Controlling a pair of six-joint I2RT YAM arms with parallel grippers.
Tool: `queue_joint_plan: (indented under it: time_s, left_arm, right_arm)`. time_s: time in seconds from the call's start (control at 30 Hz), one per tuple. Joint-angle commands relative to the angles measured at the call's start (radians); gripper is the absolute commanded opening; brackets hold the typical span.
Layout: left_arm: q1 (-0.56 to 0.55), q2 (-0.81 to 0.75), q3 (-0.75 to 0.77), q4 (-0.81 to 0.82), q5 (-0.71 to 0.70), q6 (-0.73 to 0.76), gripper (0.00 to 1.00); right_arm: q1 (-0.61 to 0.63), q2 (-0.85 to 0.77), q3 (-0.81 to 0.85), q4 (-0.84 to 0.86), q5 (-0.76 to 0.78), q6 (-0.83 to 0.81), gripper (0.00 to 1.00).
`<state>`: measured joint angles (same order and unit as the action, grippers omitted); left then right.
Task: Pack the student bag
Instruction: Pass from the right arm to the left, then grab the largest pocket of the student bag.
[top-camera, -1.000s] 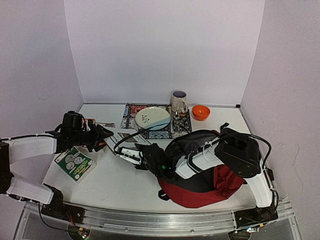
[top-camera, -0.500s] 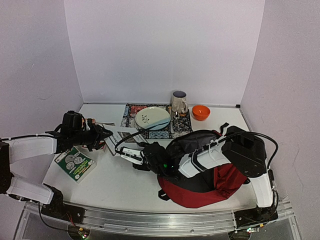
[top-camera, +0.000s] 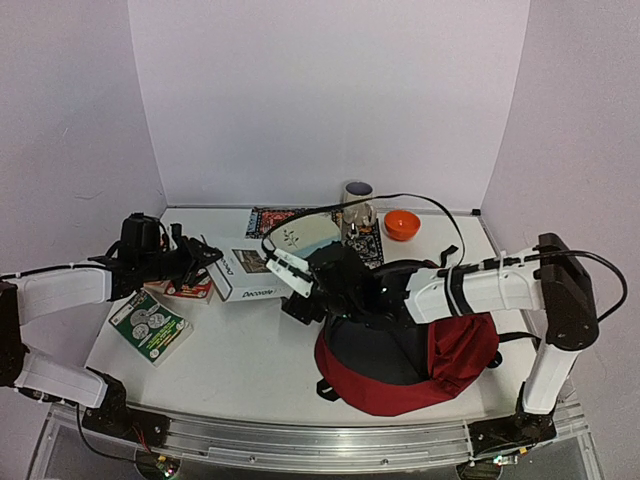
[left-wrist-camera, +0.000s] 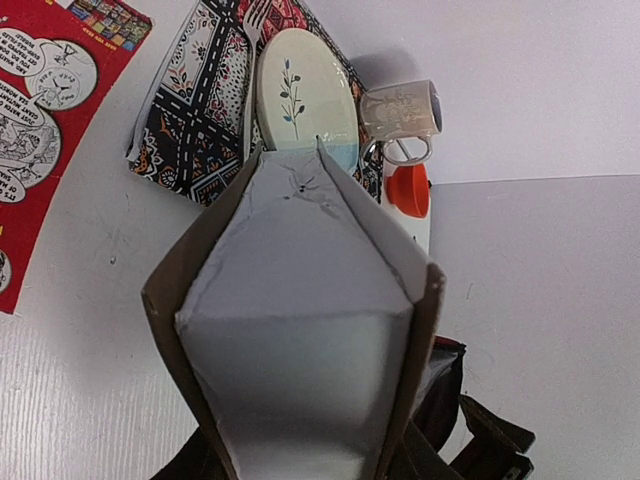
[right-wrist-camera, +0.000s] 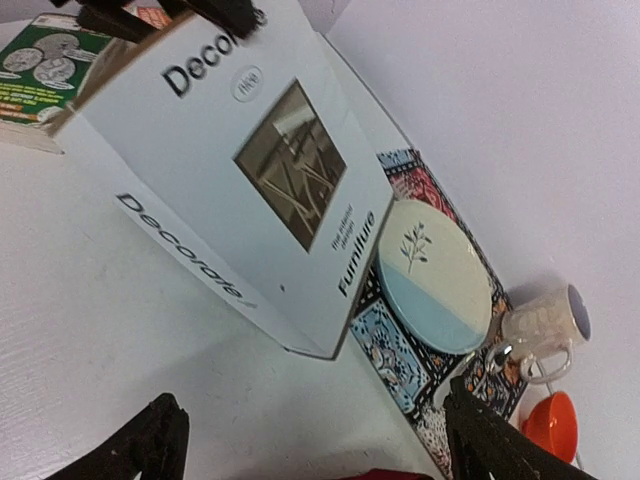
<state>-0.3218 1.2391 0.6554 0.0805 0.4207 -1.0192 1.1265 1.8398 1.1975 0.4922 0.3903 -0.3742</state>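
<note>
The student bag (top-camera: 455, 350) is dark red with a black open top and lies at the front right of the table. A white box printed "Decorate" (top-camera: 246, 272) stands tilted left of it, and my left gripper (top-camera: 203, 259) is shut on its left end. In the left wrist view the box (left-wrist-camera: 300, 330) fills the middle, with a black edge of the bag (left-wrist-camera: 445, 385) at the lower right. My right gripper (top-camera: 289, 290) reaches from the bag toward the box's right end. Its jaws stand open (right-wrist-camera: 320, 440) with nothing between them, a short way from the box (right-wrist-camera: 250, 180).
A green booklet (top-camera: 150, 325) and a red comic booklet (top-camera: 186, 291) lie under and near the left arm. At the back a patterned placemat (top-camera: 268, 217) holds a white-and-blue plate (top-camera: 312, 236) and a mug (top-camera: 357, 201), with an orange bowl (top-camera: 402, 224) beside it. A black cable arcs over the plate.
My right gripper has opened wide and swung up and back, slightly to the right. The left gripper closed a little on the box and now holds it up off the table.
</note>
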Motion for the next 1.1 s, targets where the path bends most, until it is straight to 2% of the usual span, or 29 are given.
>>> queue_joint_plan:
  time_s: [0.0, 0.2, 0.33, 0.53, 0.83, 1.0, 1.07]
  left_arm:
    - [0.015, -0.038, 0.068, 0.08, 0.064, 0.02, 0.35]
    - [0.016, -0.077, 0.079, 0.09, 0.129, 0.016, 0.35]
    - [0.014, -0.086, 0.086, 0.091, 0.196, 0.007, 0.34]
    - [-0.014, -0.093, 0.076, 0.098, 0.263, -0.009, 0.34]
    - [-0.156, -0.08, 0.114, 0.106, 0.245, -0.019, 0.33]
    - [-0.167, -0.065, 0.114, 0.107, 0.247, -0.032, 0.32]
    - [-0.178, -0.053, 0.115, 0.108, 0.245, -0.033, 0.31]
  right_arm:
    - [-0.064, -0.075, 0.04, -0.298, 0.057, 0.196, 0.89]
    - [-0.157, -0.184, 0.038, -0.539, 0.048, 0.338, 0.91]
    - [-0.224, -0.248, 0.013, -0.637, 0.027, 0.369, 0.91]
    - [-0.289, -0.29, 0.006, -0.799, 0.074, 0.47, 0.93]
    - [-0.408, -0.317, -0.067, -0.815, -0.023, 0.566, 0.95]
    - [-0.407, -0.292, -0.041, -0.822, -0.086, 0.562, 0.95]
    - [-0.39, -0.281, -0.021, -0.842, -0.066, 0.565, 0.95]
